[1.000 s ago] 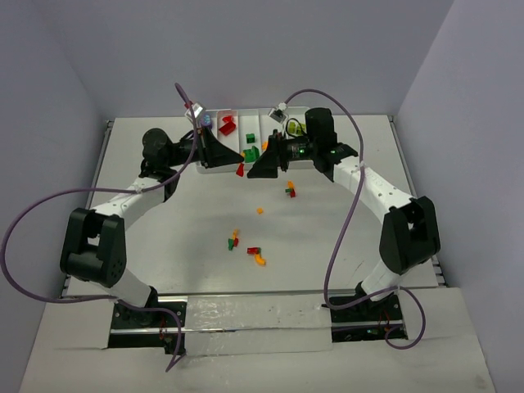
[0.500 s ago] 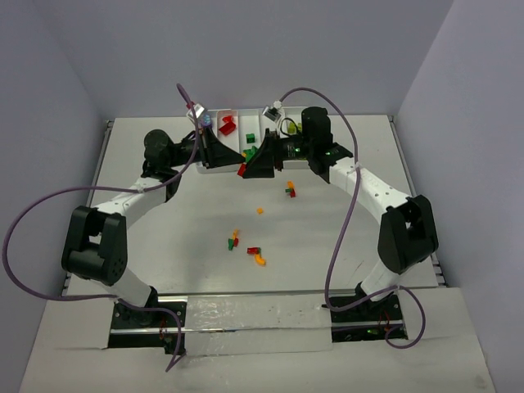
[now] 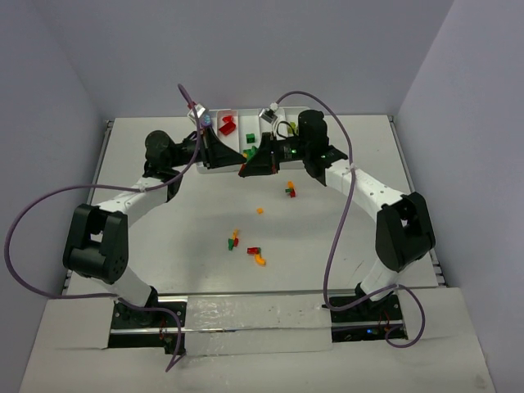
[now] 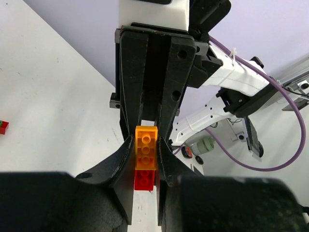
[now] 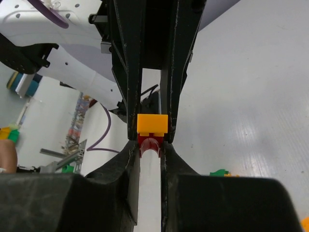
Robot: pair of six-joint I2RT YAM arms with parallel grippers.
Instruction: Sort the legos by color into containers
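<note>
Top view: left gripper [image 3: 237,166] & right gripper [image 3: 246,170] nose to nose, tips nearly touching, at near rim of tray [image 3: 244,121]. Pinched btwn both: orange-red lego stack [image 3: 241,170], only a small red-orange speck from up here. Can't tell height above rim.

Left wrist view: clamps stack w/ own fingers [image 4: 123,164] pressed on both sides. Orange pc w/ studs facing cam, red pc below it, closer to palm. Opp. fingers of right gripper reach down from top of view, closed on red pc.

Right wrist view: same stack, plain orange face above, red pc under it w/ arched cutout. Own fingers squeezed tight on red pc, left gripper's fingers flanking orange pc.

In tray: red legos [image 3: 227,125] in a compartment left of ctr. Green legos [image 3: 252,152] in a compartment further right, partly hidden by right gripper.

Loose on table [image 3: 164,229]: orange-green-red cluster [image 3: 290,191] near right arm, single orange lego [image 3: 259,210] below it. Nearer arm bases, mixed cluster [image 3: 233,241] of green, orange & red pcs, w/ loose red lego [image 3: 252,250] & curved orange lego [image 3: 260,260] just beside. All well apart from tray.
</note>
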